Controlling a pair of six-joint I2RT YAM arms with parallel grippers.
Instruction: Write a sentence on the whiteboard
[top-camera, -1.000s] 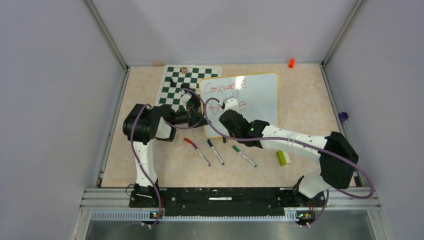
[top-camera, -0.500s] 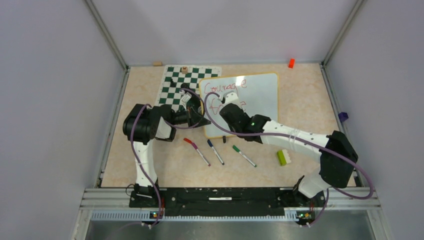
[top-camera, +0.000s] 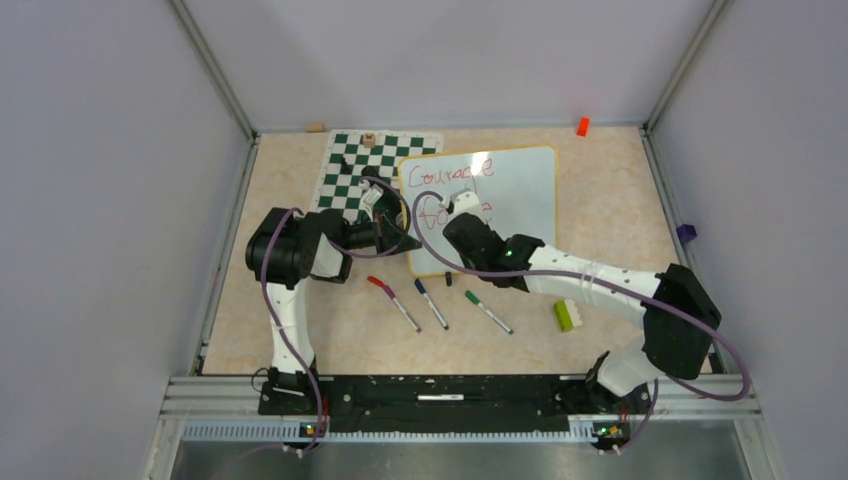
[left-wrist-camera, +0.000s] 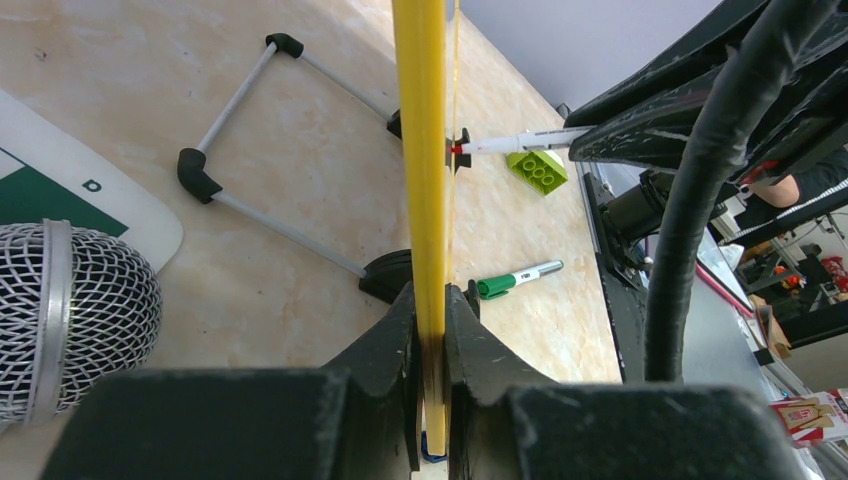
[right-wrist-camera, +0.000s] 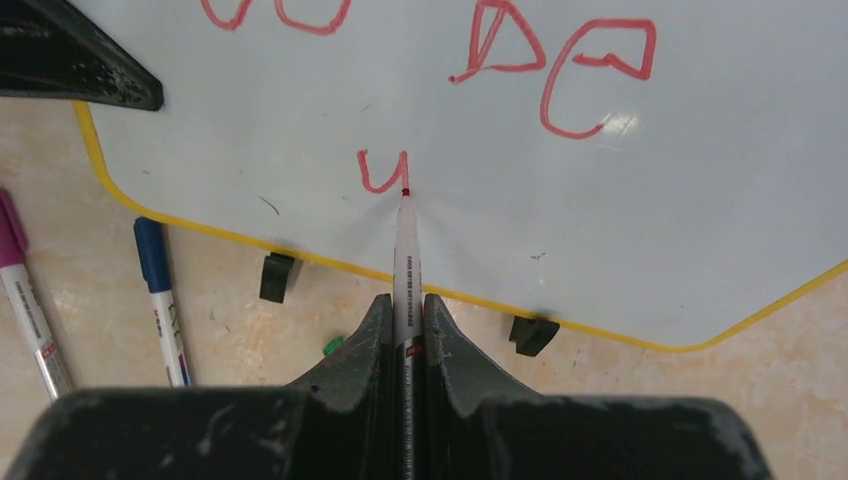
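Note:
The whiteboard (top-camera: 525, 200), white with a yellow rim, stands tilted at the table's middle. Red writing (top-camera: 455, 170) reads "Courage" on its top line. My right arm hides the lower lines in the top view. My left gripper (top-camera: 400, 238) is shut on the board's yellow rim (left-wrist-camera: 420, 150), as the left wrist view (left-wrist-camera: 430, 300) shows. My right gripper (top-camera: 462, 212) is shut on a marker (right-wrist-camera: 407, 250). Its red tip touches the board beside a small u-shaped stroke (right-wrist-camera: 382, 172), below the word "be" (right-wrist-camera: 555, 70).
A green-and-white chessboard mat (top-camera: 350, 175) lies behind the board's left side. Red (top-camera: 393, 302), blue (top-camera: 431, 303) and green (top-camera: 488, 311) markers and a green brick (top-camera: 564, 316) lie in front. An orange block (top-camera: 582, 126) sits at the back. A mesh ball (left-wrist-camera: 70, 310) is by my left gripper.
My right gripper with the marker moved up the board's lower left part, then back down a little. The left arm and the board have stayed still.

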